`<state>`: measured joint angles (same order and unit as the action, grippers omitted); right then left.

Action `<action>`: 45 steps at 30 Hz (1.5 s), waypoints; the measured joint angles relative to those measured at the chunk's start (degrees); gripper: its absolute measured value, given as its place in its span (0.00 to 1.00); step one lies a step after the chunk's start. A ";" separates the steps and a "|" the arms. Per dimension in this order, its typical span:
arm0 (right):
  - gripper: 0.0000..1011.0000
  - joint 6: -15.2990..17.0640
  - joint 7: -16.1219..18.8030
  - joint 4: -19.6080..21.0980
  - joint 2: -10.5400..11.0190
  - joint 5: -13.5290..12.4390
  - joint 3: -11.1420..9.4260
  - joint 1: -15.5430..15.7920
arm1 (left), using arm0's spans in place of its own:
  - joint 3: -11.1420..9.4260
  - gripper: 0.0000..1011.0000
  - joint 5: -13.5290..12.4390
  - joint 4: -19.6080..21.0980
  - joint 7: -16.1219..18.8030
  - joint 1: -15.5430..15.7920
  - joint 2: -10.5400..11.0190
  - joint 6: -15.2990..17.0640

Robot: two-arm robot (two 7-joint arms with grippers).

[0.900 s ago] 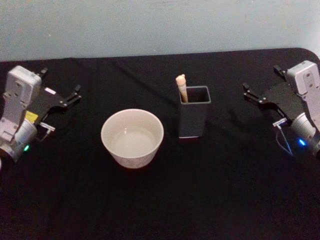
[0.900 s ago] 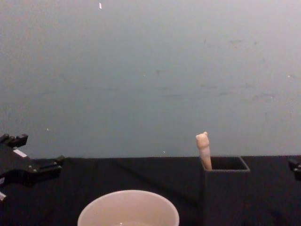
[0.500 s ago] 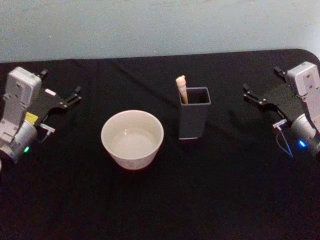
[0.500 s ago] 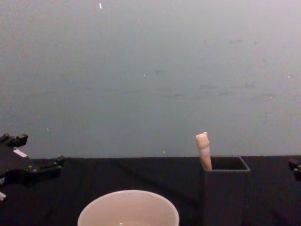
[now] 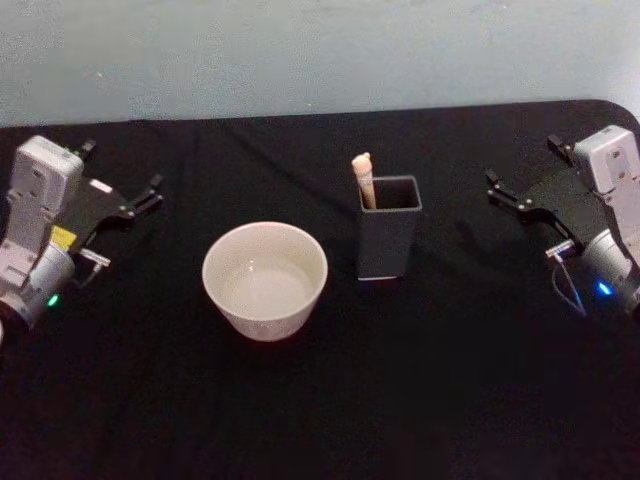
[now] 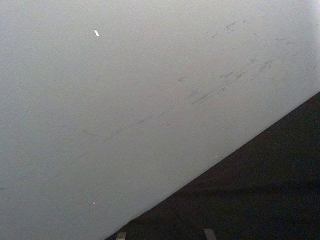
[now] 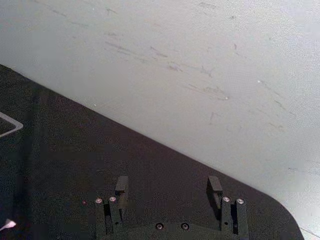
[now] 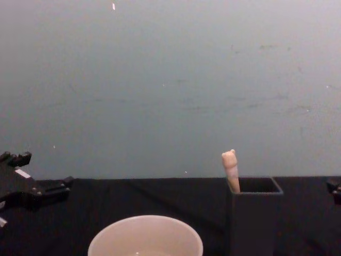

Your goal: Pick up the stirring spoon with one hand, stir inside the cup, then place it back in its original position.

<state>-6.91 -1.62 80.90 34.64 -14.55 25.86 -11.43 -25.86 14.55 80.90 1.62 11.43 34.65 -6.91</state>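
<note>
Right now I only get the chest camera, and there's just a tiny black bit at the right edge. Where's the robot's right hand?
Observer: The head view shows the right gripper over the right side of the table, well apart from the dark holder.
Operator: Is it open?
Observer: Yes. In the right wrist view its fingers stand wide apart with nothing between them.
Operator: Which hand is closer to the spoon?
Observer: The right one. In the head view the left gripper sits past the cup, farther from the stirring spoon standing in the holder.
</note>
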 joint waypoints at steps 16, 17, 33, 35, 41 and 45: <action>0.99 0.00 0.00 0.00 0.00 0.00 0.00 0.00 | 0.00 0.99 0.00 0.00 0.00 0.00 0.00 0.00; 0.99 0.00 0.00 0.00 0.00 0.00 0.00 0.00 | 0.00 0.99 0.00 0.00 0.00 0.00 0.00 0.00; 0.99 0.00 0.00 0.00 0.00 0.00 0.00 0.00 | 0.00 0.99 0.00 0.00 0.00 0.00 0.00 0.00; 0.99 0.00 0.00 0.00 0.00 0.00 0.00 0.00 | 0.00 0.99 0.00 -0.01 0.00 0.00 0.00 0.00; 0.99 0.00 0.49 0.72 -0.17 0.04 -0.54 0.34 | 0.00 0.99 0.00 0.00 0.00 0.00 0.00 0.00; 0.99 0.64 1.75 2.61 -0.14 -0.66 -1.49 0.93 | 0.00 0.99 0.00 0.00 0.00 0.00 0.00 0.00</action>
<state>-6.27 0.13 83.50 34.51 -15.20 24.37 -10.50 -25.86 14.55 80.90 1.62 11.43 34.65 -6.91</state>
